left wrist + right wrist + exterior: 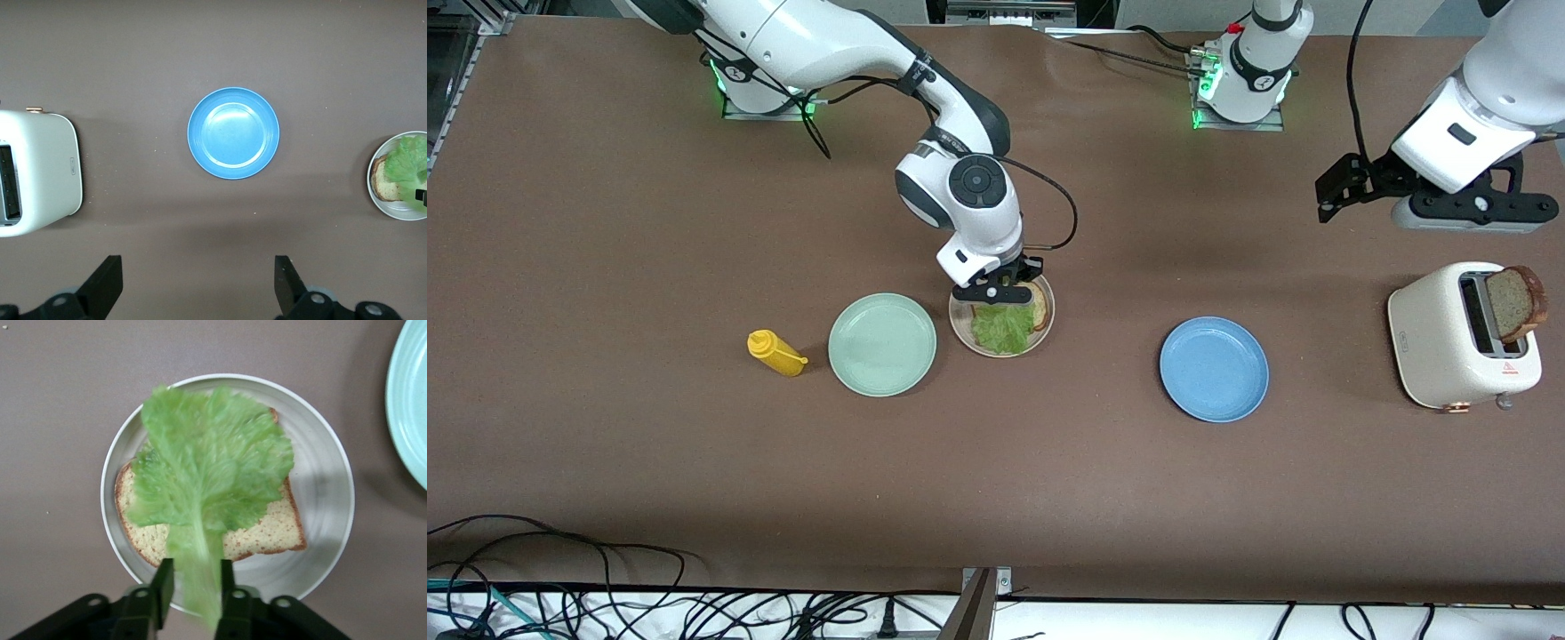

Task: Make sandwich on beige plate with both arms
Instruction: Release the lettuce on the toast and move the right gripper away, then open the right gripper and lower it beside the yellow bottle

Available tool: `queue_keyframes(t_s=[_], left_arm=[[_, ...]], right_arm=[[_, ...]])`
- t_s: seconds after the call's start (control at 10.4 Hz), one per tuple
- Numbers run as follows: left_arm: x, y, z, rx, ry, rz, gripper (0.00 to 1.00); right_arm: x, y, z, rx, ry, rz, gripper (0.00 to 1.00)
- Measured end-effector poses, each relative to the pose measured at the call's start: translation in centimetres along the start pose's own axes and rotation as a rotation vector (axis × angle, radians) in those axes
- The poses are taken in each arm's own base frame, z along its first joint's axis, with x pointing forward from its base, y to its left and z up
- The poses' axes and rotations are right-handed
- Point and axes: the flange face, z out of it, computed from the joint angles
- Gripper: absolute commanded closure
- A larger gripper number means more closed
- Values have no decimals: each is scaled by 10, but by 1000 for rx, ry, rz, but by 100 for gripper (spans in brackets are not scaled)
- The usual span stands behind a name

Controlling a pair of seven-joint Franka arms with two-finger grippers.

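The beige plate (1040, 342) (320, 493) holds one brown bread slice (1040, 305) (267, 533) with a green lettuce leaf (1000, 326) (207, 473) draped over it. My right gripper (1005, 289) (195, 570) hovers just above the plate's rim. Its fingers stand apart around the leaf's stem, with a gap on one side, and the stem looks smeared. A second bread slice (1516, 302) sticks up from the toaster (1449, 347). My left gripper (1476, 218) (198, 273) waits wide open and empty over the table by the toaster.
A blue plate (1214, 369) (233, 133) lies between the beige plate and the toaster. A mint-green plate (882, 344) (410, 407) sits beside the beige plate toward the right arm's end, with a yellow squeeze bottle (775, 353) next to it. Cables hang along the table's front edge.
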Motion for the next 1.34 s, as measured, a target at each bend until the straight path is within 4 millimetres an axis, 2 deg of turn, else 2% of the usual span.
queue_keyframes(t_s=[0.19, 0.29, 0.38, 0.48, 0.67, 0.96, 1.34], left_arm=[[-2, 0, 0, 2, -11, 5, 0], [-3, 0, 1, 2, -19, 5, 0], [-3, 0, 1, 3, -22, 5, 0], [-3, 0, 1, 3, -23, 5, 0], [-3, 0, 1, 3, -24, 5, 0], [1, -1, 8, 2, -34, 3, 0], [9, -6, 16, -1, -45, -5, 0]], right_arm=[[-2, -2, -1, -2, 0, 31, 28], [-2, -1, -2, -16, -6, 41, 22], [0, 4, -7, -46, -15, 49, 14], [7, 12, -18, -79, -21, 67, 12], [37, 49, -62, -154, -29, 132, 4], [92, 120, -137, -176, 0, 187, 0], [137, 200, -193, -182, 12, 61, 0]])
